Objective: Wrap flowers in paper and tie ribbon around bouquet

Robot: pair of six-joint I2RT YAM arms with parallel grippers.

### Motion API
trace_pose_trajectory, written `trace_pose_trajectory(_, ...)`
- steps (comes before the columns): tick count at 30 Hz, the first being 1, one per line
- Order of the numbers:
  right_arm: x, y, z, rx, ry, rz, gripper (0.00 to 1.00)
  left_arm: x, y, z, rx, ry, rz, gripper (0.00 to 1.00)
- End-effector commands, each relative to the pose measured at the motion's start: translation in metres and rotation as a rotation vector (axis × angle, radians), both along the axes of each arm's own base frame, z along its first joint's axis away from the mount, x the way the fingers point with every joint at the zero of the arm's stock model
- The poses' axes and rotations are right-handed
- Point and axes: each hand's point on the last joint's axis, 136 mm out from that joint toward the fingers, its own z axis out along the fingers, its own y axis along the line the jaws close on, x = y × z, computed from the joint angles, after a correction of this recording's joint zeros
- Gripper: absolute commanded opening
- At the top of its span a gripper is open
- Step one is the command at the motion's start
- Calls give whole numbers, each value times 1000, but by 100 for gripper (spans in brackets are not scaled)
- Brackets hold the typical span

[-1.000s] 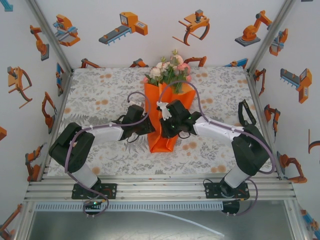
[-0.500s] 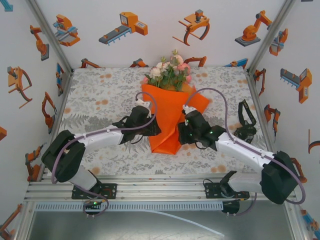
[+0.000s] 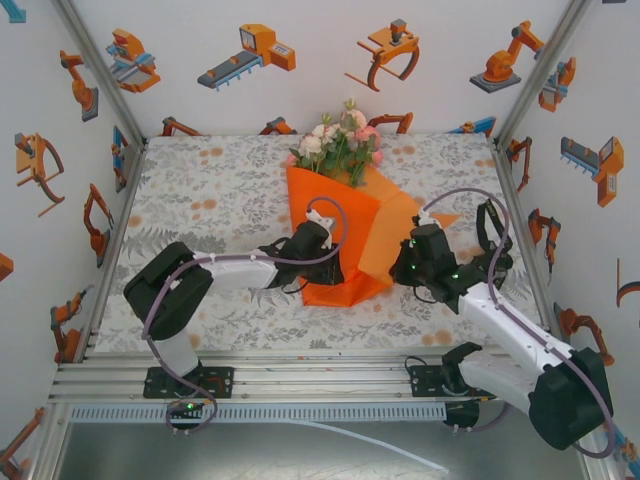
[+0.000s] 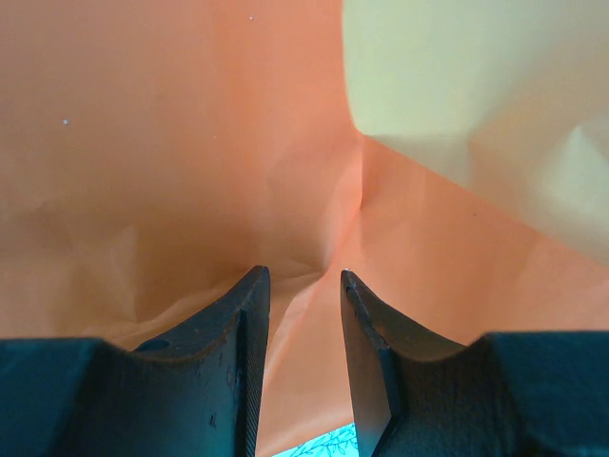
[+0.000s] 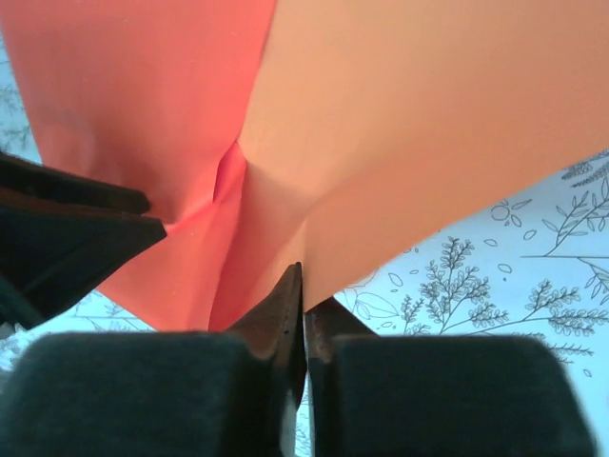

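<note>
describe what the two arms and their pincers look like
Both the left arm and right arm have white links between bulky black joints, on black bases. A grey-purple cable loops along each. The left pincer and right pincer each have two matte black tapering fingers.

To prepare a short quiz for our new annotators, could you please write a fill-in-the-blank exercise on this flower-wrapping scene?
1. The paper around the flowers is ___ in colour.
2. The fingers of the right gripper are pressed ___ on the paper's edge.
3. The fingers of the left gripper stand ___ over the paper.
4. The blossoms point toward the ___ edge of the table, away from the arm bases.

Missing words: orange; together; apart; far.
</note>
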Motion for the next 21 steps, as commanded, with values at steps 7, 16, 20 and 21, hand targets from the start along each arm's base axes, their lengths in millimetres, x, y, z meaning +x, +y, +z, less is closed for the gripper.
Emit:
trace_pose_trajectory(7,0,72,51,179,-139,355,0,5,-9,5,-34,-9,4,37)
trace_pose_trajectory(16,11,132,34,261,-134,593,2,6,-11,5,-92,23,34,37)
trace_pose_trajectory(20,15,128,17,192,-116,593,2,11,-1,23,-150,30,81,37)
trace_pose_trajectory(21,15,128,15,190,-116,598,2,14,4,27,-160,32,100,37)
